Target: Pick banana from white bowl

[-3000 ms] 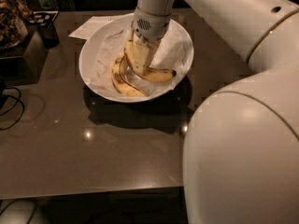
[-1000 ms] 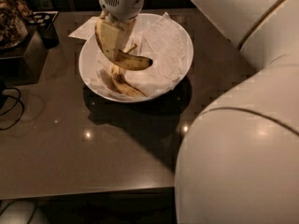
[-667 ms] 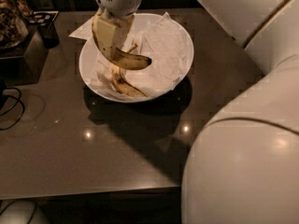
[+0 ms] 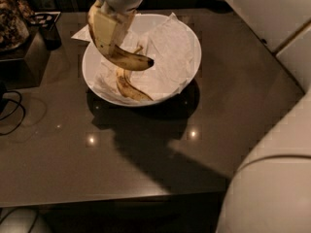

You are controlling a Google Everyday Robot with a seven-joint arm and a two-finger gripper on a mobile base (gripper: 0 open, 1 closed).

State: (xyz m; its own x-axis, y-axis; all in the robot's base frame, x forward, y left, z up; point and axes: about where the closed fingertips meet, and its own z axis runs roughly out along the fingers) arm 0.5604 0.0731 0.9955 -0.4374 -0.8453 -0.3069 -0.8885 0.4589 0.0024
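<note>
The white bowl (image 4: 187,33) sits at the back middle of the dark table, lined with crumpled white paper. My gripper (image 4: 109,30) hangs above the bowl's left side, shut on the plump yellow banana (image 4: 129,59). The banana is lifted clear of the paper, and its dark tip points right. A thinner, brown-streaked banana (image 4: 129,86) still lies in the bowl below it.
A dark box (image 4: 26,57) with patterned items stands at the back left. A black cable (image 4: 12,110) lies by the left edge. My white arm (image 4: 272,130) fills the right side of the view. The glossy dark table (image 4: 146,164) reaches toward the front.
The gripper has risen and moved a little left with the banana in it. The banana now hangs above the bowl. The thinner banana stays in place.
</note>
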